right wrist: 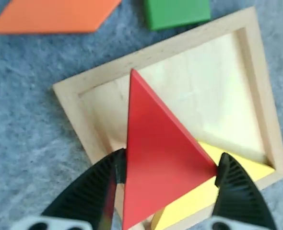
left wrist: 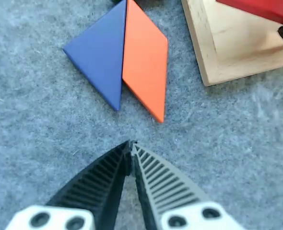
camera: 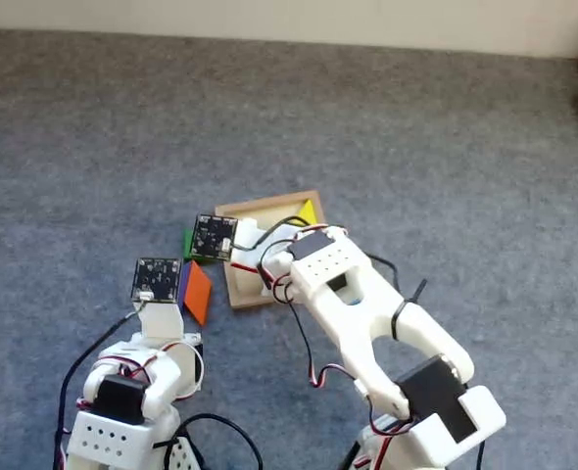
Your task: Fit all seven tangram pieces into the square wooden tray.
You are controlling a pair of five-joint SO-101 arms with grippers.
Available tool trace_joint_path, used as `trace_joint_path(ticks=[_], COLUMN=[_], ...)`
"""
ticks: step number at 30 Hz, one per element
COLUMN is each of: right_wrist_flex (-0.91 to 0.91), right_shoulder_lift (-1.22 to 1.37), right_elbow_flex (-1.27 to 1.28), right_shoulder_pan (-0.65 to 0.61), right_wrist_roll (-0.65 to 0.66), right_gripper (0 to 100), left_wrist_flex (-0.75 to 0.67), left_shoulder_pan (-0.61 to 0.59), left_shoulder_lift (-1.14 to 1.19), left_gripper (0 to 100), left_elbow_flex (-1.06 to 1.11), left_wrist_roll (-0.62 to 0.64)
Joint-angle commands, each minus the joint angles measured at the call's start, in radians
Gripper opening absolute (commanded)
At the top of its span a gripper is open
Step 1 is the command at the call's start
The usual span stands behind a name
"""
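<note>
Beside tray (left wrist: 203,38) — orange piece (left wrist: 145,57) touches blue piece (left wrist: 99,52).

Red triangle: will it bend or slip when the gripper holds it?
Probably stiff: the red triangle looks thick, its edges straight in the right gripper. Its smooth faces might slip. Flat, so it shouldn't roll.

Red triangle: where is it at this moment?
In the right wrist view, the red triangle is gripped in the right claw over the wooden tray, overlapping the yellow piece in the tray's corner.
</note>
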Motion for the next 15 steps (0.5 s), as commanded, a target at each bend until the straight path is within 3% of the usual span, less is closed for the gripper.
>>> trace_joint_path(ticks=[1, 4, 9, 12, 15], right_wrist_flex=[0.064, 0.099, 0.108, 0.171, 0.191], right_shoulder_lift=[-0.018, -0.018, -0.018, -0.019, -0.018], right_elbow_flex=[-0.085, -0.150, -0.211, -0.226, -0.280], right_shoulder_pan=[0.001, 0.010, 0.035, 0.038, 0.035], right_wrist_roll=[-0.009, -0.100, -0.107, -0.109, -0.178], right_gripper=[35.4, 37.2, 36.6, 26.8, 8.6], left_wrist_flex=[0.005, 0.005, 0.005, 0.005, 0.005], left_shoulder_pan=[-0.008, -0.008, -0.008, -0.008, -0.008], left_shoulder_lift=[-0.042, -0.042, -0.042, -0.042, -0.042], left_gripper=[1, 1, 1, 1, 1], left_elbow_flex=[0.021, 0.021, 0.021, 0.021, 0.021], left_wrist_roll=[-0.002, -0.002, -0.002, -0.002, -0.002])
